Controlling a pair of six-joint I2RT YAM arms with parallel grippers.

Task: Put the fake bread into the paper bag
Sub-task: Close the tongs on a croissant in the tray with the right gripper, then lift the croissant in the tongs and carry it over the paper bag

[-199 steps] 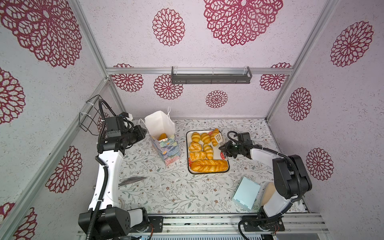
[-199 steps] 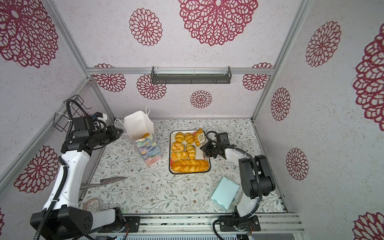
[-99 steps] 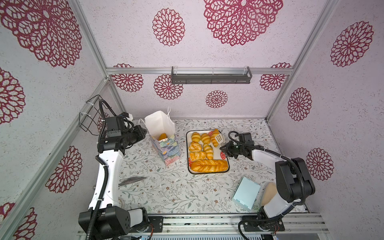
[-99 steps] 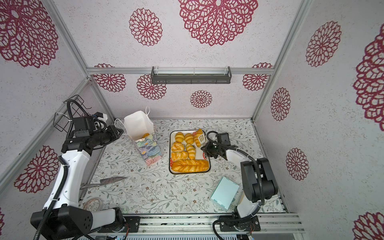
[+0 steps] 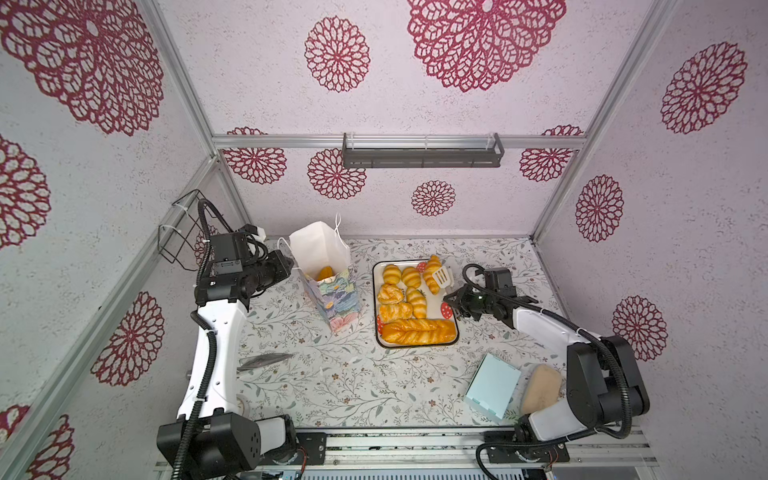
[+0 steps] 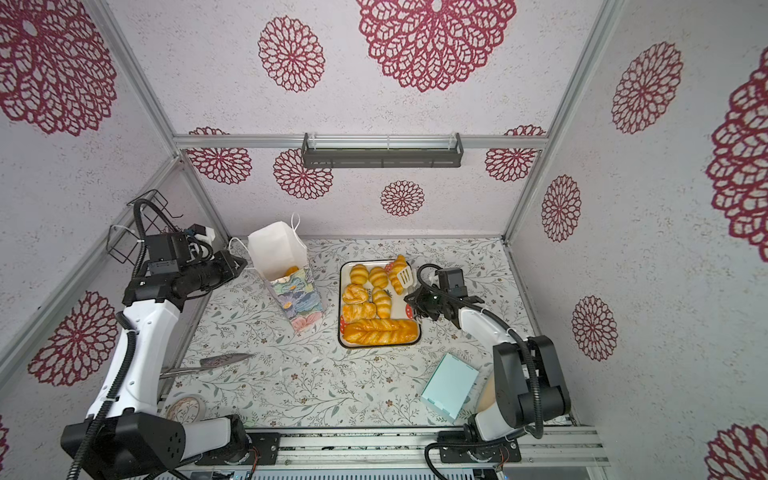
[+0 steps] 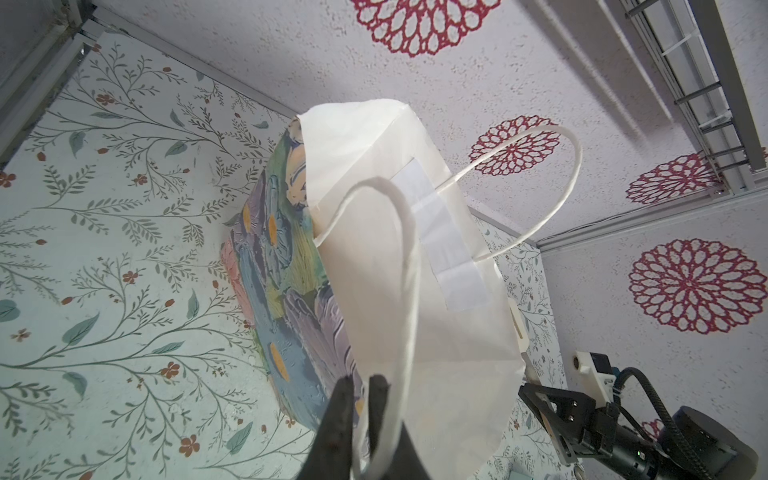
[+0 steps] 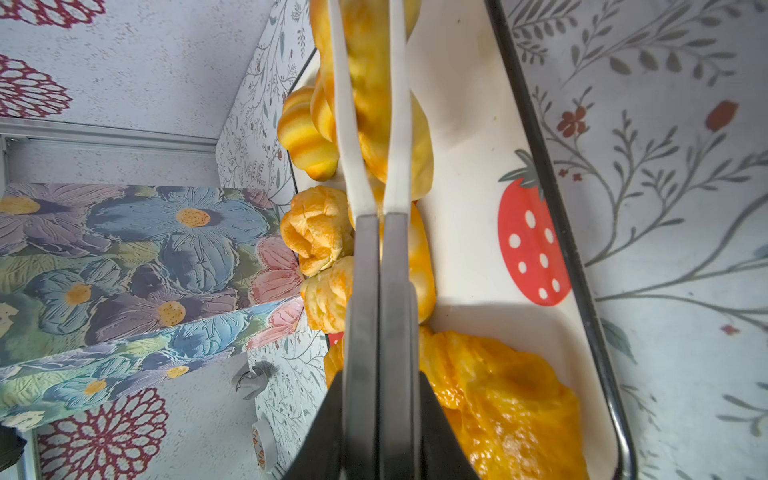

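In both top views the bag (image 5: 337, 300) stands upright on the table (image 5: 332, 386) with its mouth open, left of the tray (image 5: 415, 345) and apart from it. One piece of bread (image 5: 325, 273) lies inside the bag. The rest lie on the tray, with the loaf (image 5: 417, 331) along its near edge. The left gripper (image 5: 291, 266) is at the bag's left rim. The right gripper (image 5: 451, 300) hangs over the tray's right edge, clenched on tongs (image 5: 441, 277) whose tips straddle a croissant (image 5: 432, 266) near the tray's far right corner. A blue box (image 5: 492, 388) lies near the right arm's base.

In the left wrist view the left gripper (image 7: 360, 399) is pinched nearly closed on the bag's cord handle, just off the rim.

In the right wrist view the right gripper (image 8: 380, 399) squeezes the grey handles of the tongs (image 8: 365, 270) together, and the white arms flank the croissant (image 8: 370, 83), touching both its sides. Beneath them lie rolls and the loaf (image 8: 498, 399) on the tray (image 8: 469, 208), with the bag (image 8: 166, 249) beyond.
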